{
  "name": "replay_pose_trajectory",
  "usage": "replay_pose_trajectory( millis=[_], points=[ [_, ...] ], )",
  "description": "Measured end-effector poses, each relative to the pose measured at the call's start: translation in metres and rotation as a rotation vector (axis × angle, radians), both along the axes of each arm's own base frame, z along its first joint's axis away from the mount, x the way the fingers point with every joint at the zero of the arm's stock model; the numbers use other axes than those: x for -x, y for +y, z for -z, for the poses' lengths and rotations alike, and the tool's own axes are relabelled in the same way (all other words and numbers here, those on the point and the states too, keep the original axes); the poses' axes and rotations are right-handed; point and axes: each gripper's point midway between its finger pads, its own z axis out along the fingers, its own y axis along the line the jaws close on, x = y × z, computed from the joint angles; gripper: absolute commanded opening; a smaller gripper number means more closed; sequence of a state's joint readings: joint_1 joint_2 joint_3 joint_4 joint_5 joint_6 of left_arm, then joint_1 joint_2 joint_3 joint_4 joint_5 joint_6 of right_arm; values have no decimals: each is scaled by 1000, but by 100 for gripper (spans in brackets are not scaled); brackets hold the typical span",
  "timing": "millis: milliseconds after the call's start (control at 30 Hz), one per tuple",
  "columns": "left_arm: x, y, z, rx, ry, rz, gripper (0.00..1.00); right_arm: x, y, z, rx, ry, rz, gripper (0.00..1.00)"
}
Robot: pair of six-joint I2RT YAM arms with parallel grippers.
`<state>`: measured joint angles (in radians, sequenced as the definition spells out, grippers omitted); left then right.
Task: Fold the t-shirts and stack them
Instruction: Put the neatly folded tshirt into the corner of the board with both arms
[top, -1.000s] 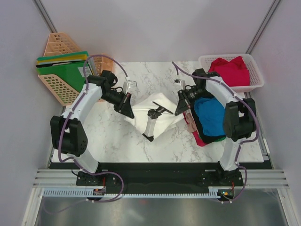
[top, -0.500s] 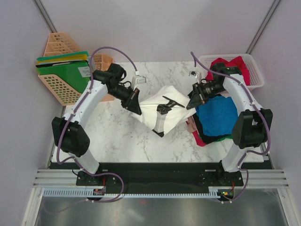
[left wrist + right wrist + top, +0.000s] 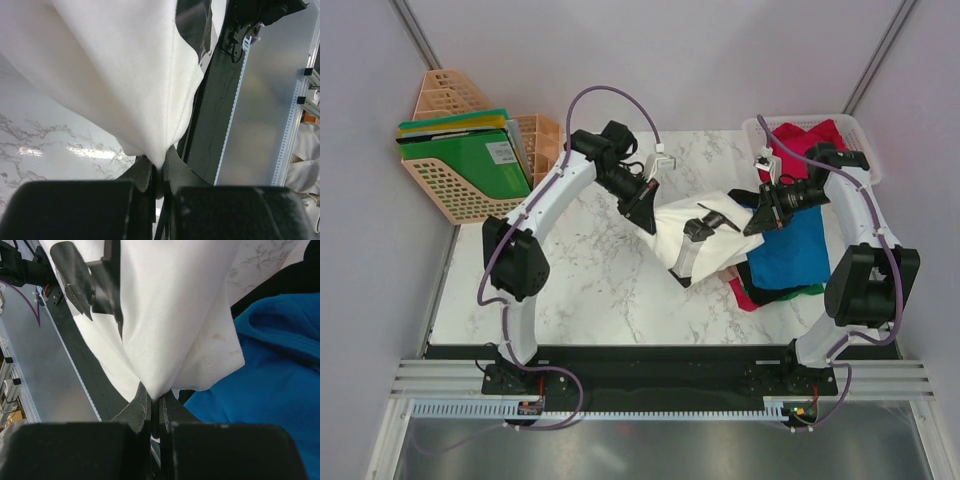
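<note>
The white t-shirt [image 3: 692, 238] hangs in the air over the middle of the marble table [image 3: 580, 285], stretched between the two arms. The left gripper [image 3: 649, 221] is squeezed tight on a bunched corner of it. From the left wrist the cloth fans out from between the two dark fingers, with no gap showing between them. The right gripper [image 3: 758, 222] is pinched just as tightly on the opposite corner, and the cloth spreads away from its fingertips in soft folds. A black print [image 3: 705, 224] shows on the shirt, and the lower part sags toward the near edge of the table. Whether it touches the tabletop cannot be told. Just beside and partly under its right side lies a pile with a blue t-shirt [image 3: 792, 245] on top of a black t-shirt [image 3: 763, 283]. A red t-shirt [image 3: 810, 148] sits in the white basket [image 3: 868, 160] at the far right corner. At the far left, green folders [image 3: 470, 162] stand in an orange rack [image 3: 445, 95].
</note>
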<state>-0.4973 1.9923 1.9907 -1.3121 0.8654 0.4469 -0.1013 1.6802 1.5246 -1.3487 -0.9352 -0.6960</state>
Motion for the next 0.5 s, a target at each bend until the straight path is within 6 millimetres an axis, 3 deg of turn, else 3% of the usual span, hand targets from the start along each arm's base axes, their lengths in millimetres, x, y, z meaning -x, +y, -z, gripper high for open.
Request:
replay_pose_trajectory(
  millis=[200, 500],
  points=[
    [6, -24, 8, -8, 7, 61, 2, 2, -14, 5, 21, -4, 29, 0],
    [42, -61, -2, 4, -36, 186, 2, 10, -53, -9, 57, -93, 147, 0]
  ],
)
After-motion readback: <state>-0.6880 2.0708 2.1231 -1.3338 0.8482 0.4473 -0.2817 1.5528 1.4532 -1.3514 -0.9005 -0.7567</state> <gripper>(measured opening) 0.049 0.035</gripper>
